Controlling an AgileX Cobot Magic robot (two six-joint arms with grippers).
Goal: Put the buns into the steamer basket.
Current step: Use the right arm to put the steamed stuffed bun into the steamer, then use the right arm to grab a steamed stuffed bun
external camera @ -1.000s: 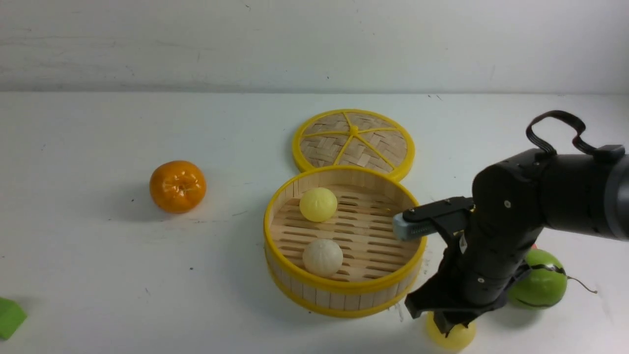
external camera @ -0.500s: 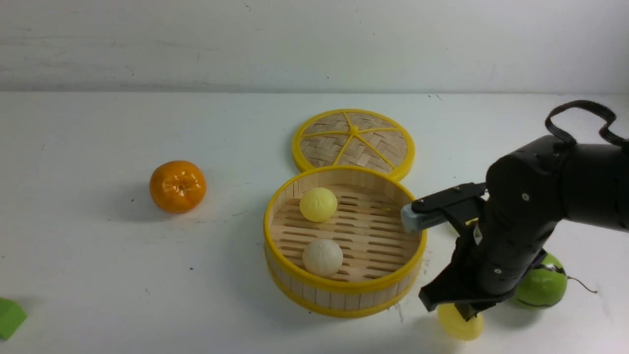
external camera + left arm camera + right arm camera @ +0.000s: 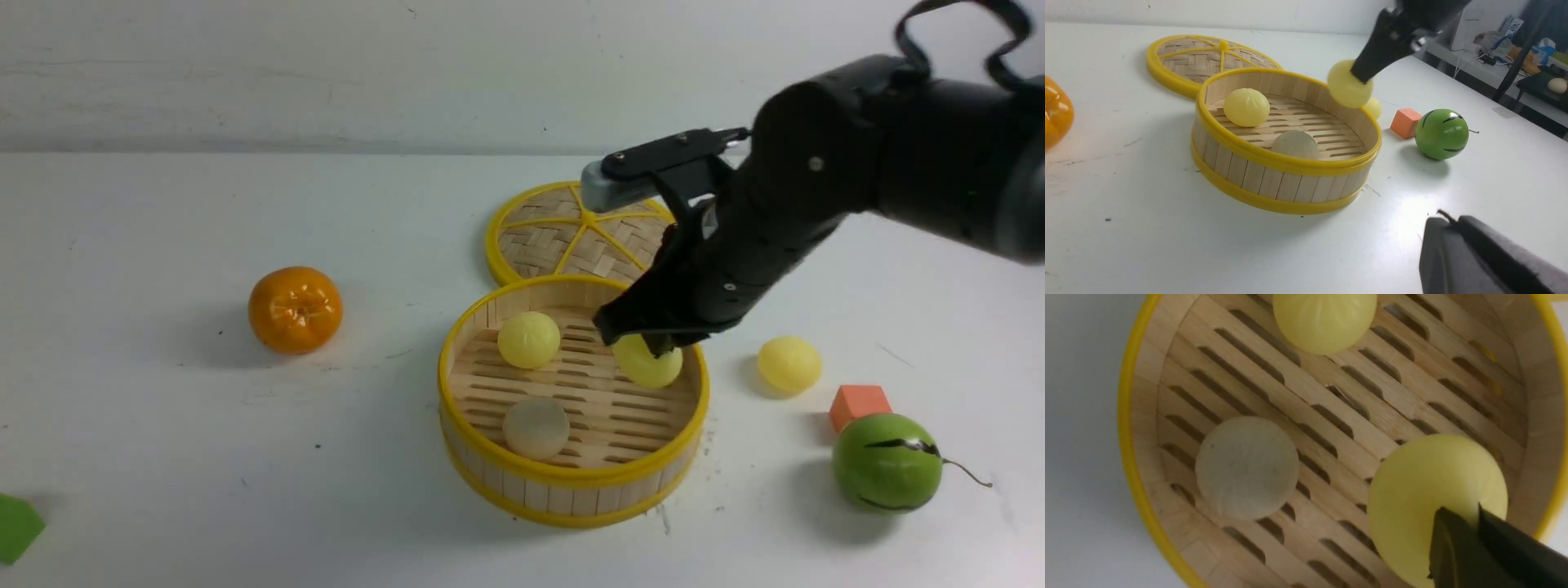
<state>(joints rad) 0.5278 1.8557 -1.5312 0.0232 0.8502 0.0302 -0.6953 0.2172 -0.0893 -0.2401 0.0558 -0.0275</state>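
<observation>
White table [image 3: 163, 449] fills the scene below a pale wall. Reaching over it from the right is the black right arm. Its right hand [image 3: 651, 345] is clamped on a pale yellow held bun [image 3: 653, 367], which hangs above the right side of the steamer basket [image 3: 571, 478]. In the left wrist view the bun sits about level with the rim, not yet on the slats. The basket's lid [image 3: 588, 229] lies flat just behind it.

A green ball [image 3: 886, 461] and a tangerine [image 3: 295, 309] sit well apart, on opposite sides of the basket.

Two buns already rest on the basket floor: a yellow bun [image 3: 529, 340] toward the back and an off-white bun [image 3: 535, 427] toward the front. A fourth bun [image 3: 789, 364] lies on the table just right of the basket, near an orange cube [image 3: 859, 404].

By this count two buns are placed, the third needs only lowering and release, and the fourth is left to fetch.

Only a dark edge of the left hand [image 3: 1470, 253] shows, but it is nearly closed.
</observation>
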